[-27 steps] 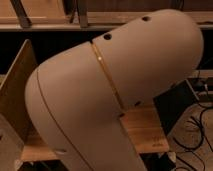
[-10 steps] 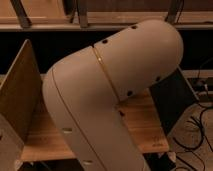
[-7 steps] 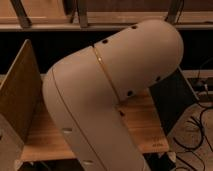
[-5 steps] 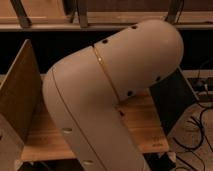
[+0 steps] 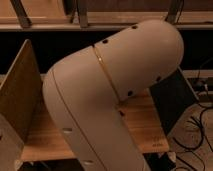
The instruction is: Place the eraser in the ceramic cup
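- A tall wooden panel (image 5: 19,95) stands at the left
- The robot's pale arm (image 5: 107,95) fills the middle, above a wooden table (image 5: 145,125)
- The gripper, ceramic cup and eraser are out of sight
- Cables (image 5: 200,130) lie at the right

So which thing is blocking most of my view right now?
Start at the wooden table under the dark shelving. The big cream robot arm bends across it, filling the frame; its smooth shell with a thin gold seam sets it apart from the wood panel on the left. The end effector is out of view.
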Robot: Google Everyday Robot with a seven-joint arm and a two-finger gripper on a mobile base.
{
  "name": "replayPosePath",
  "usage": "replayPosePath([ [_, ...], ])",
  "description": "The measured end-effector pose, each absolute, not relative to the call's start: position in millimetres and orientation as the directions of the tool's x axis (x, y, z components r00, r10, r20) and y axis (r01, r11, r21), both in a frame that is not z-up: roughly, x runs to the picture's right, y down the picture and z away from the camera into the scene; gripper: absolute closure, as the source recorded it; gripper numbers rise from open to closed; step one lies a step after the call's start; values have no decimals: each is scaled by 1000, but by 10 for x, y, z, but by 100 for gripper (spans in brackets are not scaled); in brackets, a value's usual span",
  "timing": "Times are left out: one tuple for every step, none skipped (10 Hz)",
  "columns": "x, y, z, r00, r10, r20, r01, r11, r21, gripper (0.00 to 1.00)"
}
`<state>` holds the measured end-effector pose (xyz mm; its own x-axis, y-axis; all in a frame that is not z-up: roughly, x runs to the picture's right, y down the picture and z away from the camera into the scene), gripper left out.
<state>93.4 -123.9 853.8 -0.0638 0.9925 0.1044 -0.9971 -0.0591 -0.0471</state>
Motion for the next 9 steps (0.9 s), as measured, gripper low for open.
replayPosePath([
  [934,-1239,8538,-64,992,104,-997,-59,-47,20],
  [935,-1239,8538,-64,992,104,-997,-59,-47,20],
  [935,-1239,8538,-64,992,105,-997,-59,-47,20],
  [934,-1239,8538,-64,992,104,-997,-59,-47,20],
  [934,-1239,8539,-64,992,104,-997,-59,-47,20],
  [929,-1243,8536,-63,992,105,-997,-58,-49,20],
  [914,-1248,8540,-68,992,106,-996,-62,-58,20],
  [913,-1258,8553,-96,990,108,-993,-87,-80,20],
  [940,-1259,8558,-114,988,108,-991,-105,-88,20],
])
